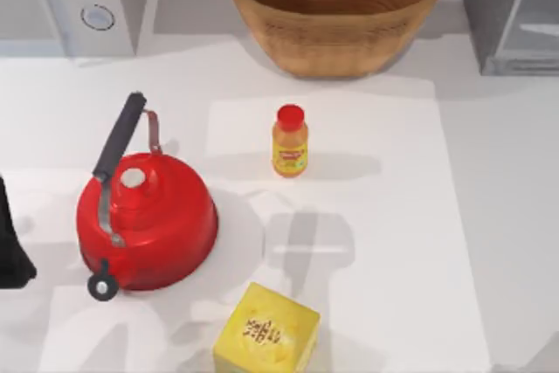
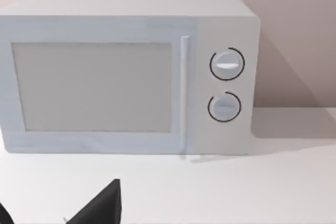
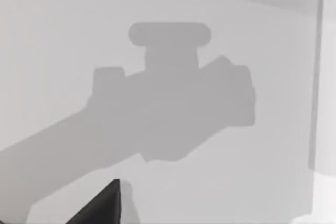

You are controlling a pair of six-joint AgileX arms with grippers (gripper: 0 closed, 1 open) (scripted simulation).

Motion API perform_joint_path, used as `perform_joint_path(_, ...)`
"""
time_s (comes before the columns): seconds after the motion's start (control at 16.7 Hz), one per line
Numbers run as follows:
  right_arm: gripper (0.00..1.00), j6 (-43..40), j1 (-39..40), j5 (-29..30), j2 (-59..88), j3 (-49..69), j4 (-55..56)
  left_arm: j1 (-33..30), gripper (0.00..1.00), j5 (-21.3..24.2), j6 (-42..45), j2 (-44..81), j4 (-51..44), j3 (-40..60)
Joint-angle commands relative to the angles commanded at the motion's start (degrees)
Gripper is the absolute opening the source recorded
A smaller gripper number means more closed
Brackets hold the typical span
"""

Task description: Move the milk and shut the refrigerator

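While kettle (image 1: 147, 231) crowds left, bottle (image 1: 290, 141) stands central.

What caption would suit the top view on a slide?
Red kettle, orange bottle, yellow box and wicker basket on a white table.

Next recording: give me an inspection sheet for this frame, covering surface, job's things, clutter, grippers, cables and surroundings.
Surface: white table, shadows across it.
Job's things: grey refrigerator at the far right corner; whether its door is shut cannot be told.
Clutter: red kettle at left; orange bottle upright at centre; yellow box at the near edge; wicker basket at the back; microwave at the far left.
Grippers: left arm at the left edge; a dark finger in the right wrist view.
Cables: nothing seen.
Surroundings: pale wall behind the microwave.
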Motion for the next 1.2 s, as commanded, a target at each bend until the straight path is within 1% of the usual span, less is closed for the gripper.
perform_joint_path(0.18,1.00,-19.9,-17.1,-7.3,19.8,5.7,0.2,0.0,1.00,0.0,0.0,0.0,0.0,0.0)
perform_joint_path(0.3,1.00,-31.5,-26.9,-11.6,31.5,8.6,-0.1,0.0,1.00,0.0,0.0,0.0,0.0,0.0)
perform_joint_path(0.42,1.00,-41.0,-35.0,-15.3,41.3,10.7,-0.8,0.0,1.00,0.0,0.0,0.0,0.0,0.0)
perform_joint_path(0.54,1.00,-48.0,-41.3,-18.4,48.9,12.0,-1.7,0.0,1.00,0.0,0.0,0.0,0.0,0.0)
perform_joint_path(0.66,1.00,-52.7,-45.7,-20.7,54.1,12.7,-2.7,0.0,1.00,0.0,0.0,0.0,0.0,0.0)
perform_joint_path(0.78,1.00,-54.9,-48.1,-22.1,57.0,12.9,-3.5,0.0,1.00,0.0,0.0,0.0,0.0,0.0)
perform_joint_path(1.2,1.00,-55.3,-48.5,-22.5,57.6,12.8,-3.7,0.0,1.00,0.0,0.0,0.0,0.0,0.0)
